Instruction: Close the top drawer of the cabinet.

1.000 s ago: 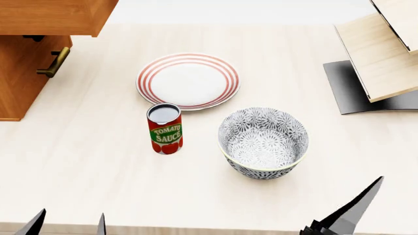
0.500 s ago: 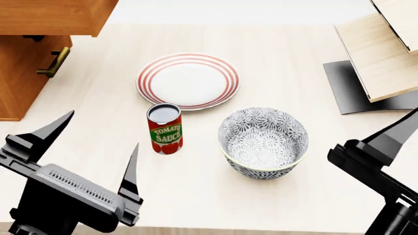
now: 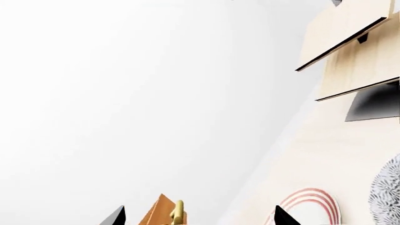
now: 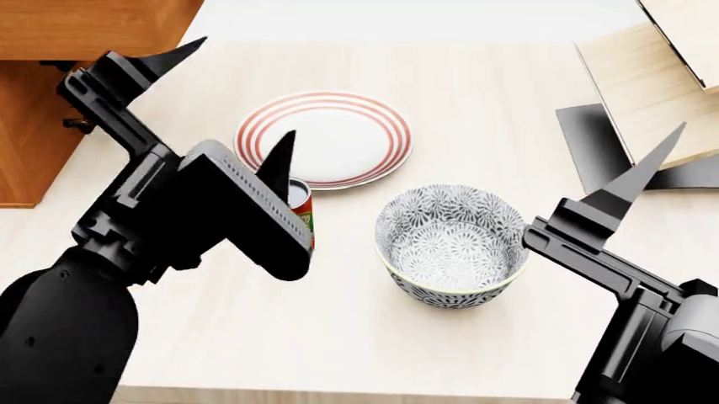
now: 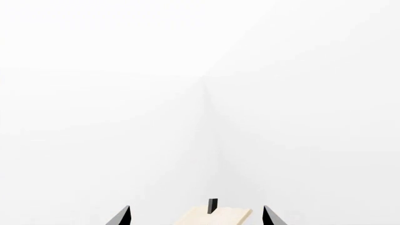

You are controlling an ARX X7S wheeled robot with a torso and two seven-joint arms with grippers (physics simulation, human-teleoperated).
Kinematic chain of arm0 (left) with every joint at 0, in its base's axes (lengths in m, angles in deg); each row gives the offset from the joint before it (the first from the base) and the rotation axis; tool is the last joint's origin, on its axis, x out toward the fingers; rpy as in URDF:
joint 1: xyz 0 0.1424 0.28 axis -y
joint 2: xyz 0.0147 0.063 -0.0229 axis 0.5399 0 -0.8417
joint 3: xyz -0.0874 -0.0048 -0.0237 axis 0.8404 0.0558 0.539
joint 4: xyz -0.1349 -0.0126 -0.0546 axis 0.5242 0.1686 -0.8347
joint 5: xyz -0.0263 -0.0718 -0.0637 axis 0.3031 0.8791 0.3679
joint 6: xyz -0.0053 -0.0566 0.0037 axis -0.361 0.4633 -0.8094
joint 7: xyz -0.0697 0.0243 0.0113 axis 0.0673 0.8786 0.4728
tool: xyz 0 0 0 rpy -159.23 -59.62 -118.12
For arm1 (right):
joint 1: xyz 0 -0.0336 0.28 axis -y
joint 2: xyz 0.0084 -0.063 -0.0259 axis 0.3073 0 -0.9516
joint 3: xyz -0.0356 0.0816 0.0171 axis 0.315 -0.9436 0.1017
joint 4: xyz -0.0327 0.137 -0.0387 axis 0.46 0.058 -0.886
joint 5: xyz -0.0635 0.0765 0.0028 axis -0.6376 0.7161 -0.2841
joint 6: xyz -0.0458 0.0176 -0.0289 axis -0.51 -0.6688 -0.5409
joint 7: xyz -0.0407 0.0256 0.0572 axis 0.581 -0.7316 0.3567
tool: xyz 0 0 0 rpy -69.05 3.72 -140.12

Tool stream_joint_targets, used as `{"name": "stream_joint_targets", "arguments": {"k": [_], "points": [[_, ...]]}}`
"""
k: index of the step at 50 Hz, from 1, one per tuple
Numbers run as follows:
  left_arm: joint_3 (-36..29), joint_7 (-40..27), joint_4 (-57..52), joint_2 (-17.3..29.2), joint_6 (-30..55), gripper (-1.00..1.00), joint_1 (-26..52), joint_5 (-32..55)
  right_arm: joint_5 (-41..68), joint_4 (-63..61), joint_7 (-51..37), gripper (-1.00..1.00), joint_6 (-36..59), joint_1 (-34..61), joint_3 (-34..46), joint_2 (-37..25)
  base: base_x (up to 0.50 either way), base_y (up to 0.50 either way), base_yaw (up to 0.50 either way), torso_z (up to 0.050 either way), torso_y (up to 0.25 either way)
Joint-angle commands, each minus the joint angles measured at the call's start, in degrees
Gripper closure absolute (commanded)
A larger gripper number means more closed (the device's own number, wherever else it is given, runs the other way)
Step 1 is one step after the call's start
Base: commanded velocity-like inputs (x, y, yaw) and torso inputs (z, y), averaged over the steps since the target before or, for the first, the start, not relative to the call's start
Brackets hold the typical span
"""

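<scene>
In the head view, the left gripper [image 4: 236,99] is hanging above the table [image 4: 337,337] with its fingers spread wide and nothing between them, one tip near the top drawer [image 4: 96,29], which is jutting out from the cabinet [image 4: 34,135] at the table's far left corner. A red can [image 4: 303,220], its label hidden by the arm, is standing beside a red-ringed plate [image 4: 337,135] and a patterned bowl [image 4: 452,244]. Only one finger of the right gripper [image 4: 629,181] is showing, near the plywood rack [image 4: 663,93]. The left wrist view is catching both spread fingertips, a brass handle [image 3: 178,213], the plate and rack. The right wrist view is showing two black tips wide apart, gripping nothing, with a pale board between them.
</scene>
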Motion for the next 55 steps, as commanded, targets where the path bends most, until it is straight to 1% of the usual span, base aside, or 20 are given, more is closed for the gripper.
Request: {"name": "stream_joint_targets", "arguments": {"k": [1,5,6,7,8,9,15,18,23,27,33,36,40,48,55], "points": [[-13.6,3.5,17.2,-0.3,-4.4,-1.00,20.2,-11.0,1.5,-1.8,-0.3,-1.00,2.8,0.6,0.2,-1.3,0.00,0.00,0.00,0.000,0.000],[-15.7,4.2,21.3,-1.0,-6.1,-1.00,23.2,-11.9,1.7,-2.1,-0.7,-1.00,3.3,0.7,0.1,-1.5,0.00,0.00,0.00,0.000,0.000],[-24.3,5.6,29.9,-8.1,-14.7,-1.00,31.8,-15.6,3.5,-2.2,-0.5,-1.00,5.5,3.1,0.1,-0.7,0.00,0.00,0.00,0.000,0.000],[-26.0,5.0,38.5,-9.2,-17.7,-1.00,33.9,-15.3,3.6,-2.3,-0.6,-1.00,5.7,3.2,0.0,-0.8,0.00,0.00,0.00,0.000,0.000],[-25.9,4.9,47.1,-9.4,-17.9,-1.00,34.1,-15.1,3.7,-2.5,-0.7,-1.00,5.8,3.2,0.0,-0.9,0.00,0.00,0.00,0.000,0.000],[-26.2,4.9,50.1,-9.7,-18.4,-1.00,34.2,-15.0,3.7,-2.6,-0.8,-1.00,5.6,3.0,0.0,-1.0,0.00,0.00,0.00,0.000,0.000],[-27.6,3.9,55.5,-11.2,-20.7,-1.00,35.6,-14.8,4.1,-3.4,-1.5,-1.00,6.0,2.6,0.2,-1.2,0.00,0.00,0.00,0.000,0.000],[-27.8,2.3,60.2,-12.6,-22.6,-1.00,36.0,-13.7,4.5,-3.5,-1.7,-1.00,5.9,2.5,0.2,-1.3,0.00,0.00,0.00,0.000,0.000],[-29.1,2.0,61.5,-12.8,-22.9,-1.00,35.4,-13.3,4.7,-3.3,-2.3,-1.00,5.8,2.9,0.6,-1.3,0.00,0.00,0.00,0.000,0.000],[-30.0,2.2,62.4,-13.0,-23.3,-1.00,36.3,-12.8,5.1,-3.1,-2.7,-1.00,6.0,3.6,1.0,-1.2,0.00,0.00,0.00,0.000,0.000],[-32.4,0.4,64.3,-13.3,-23.6,-1.00,38.2,-9.8,5.4,-2.2,-3.1,-1.00,5.2,3.8,1.5,-1.4,0.00,0.00,0.00,0.000,0.000],[-33.6,-1.7,64.3,-13.4,-21.7,-1.00,39.4,-7.2,5.6,-2.1,-3.3,-1.00,5.0,3.7,1.6,-1.6,0.00,0.00,0.00,0.000,0.000],[-35.6,-2.3,63.5,-13.3,-19.2,-1.00,40.7,-3.5,6.3,-2.6,-3.4,-1.00,5.8,4.0,1.4,-2.0,0.01,0.00,0.00,0.000,0.000],[-40.1,-4.3,63.3,-13.4,-17.3,-1.00,42.8,3.7,6.8,-1.7,-3.4,-1.00,5.3,4.2,1.7,-2.6,0.46,0.03,0.00,0.000,0.000],[-45.3,-6.5,63.6,-13.4,-16.5,-1.00,43.5,10.7,6.8,-1.6,-3.8,-1.00,5.3,4.2,2.0,-3.1,0.43,0.04,0.00,0.000,0.000]]}}
